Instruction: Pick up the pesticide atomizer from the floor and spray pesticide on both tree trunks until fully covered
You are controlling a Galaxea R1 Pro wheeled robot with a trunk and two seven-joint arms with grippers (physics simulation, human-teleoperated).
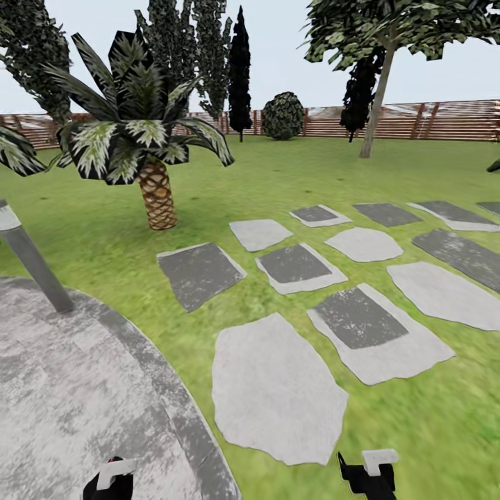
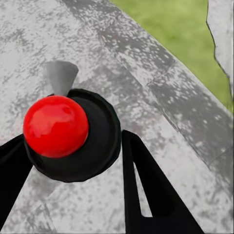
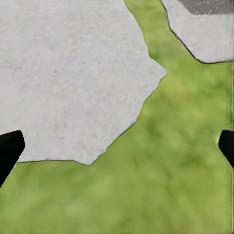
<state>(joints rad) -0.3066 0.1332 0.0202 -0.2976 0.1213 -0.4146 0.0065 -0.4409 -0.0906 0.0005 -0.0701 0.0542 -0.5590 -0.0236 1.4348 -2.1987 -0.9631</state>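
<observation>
The pesticide atomizer, a black round body with a glossy red ball on top, sits between the fingers of my left gripper, which is shut on it above grey paving. In the head view the left gripper shows low down over the round patio. My right gripper hangs open over grass; its fingertips stand wide apart in the right wrist view with nothing between them. The garden lawn stretches ahead to the slat fence. A thick-trunked palm is in view at the left, and any pesticide cloud is out of view.
Grey stepping stones cross the lawn ahead and to the right. A short palm stands at the left, and a grey post leans from the patio. Dark cypresses, a round bush and a slim-trunked tree stand near the fence.
</observation>
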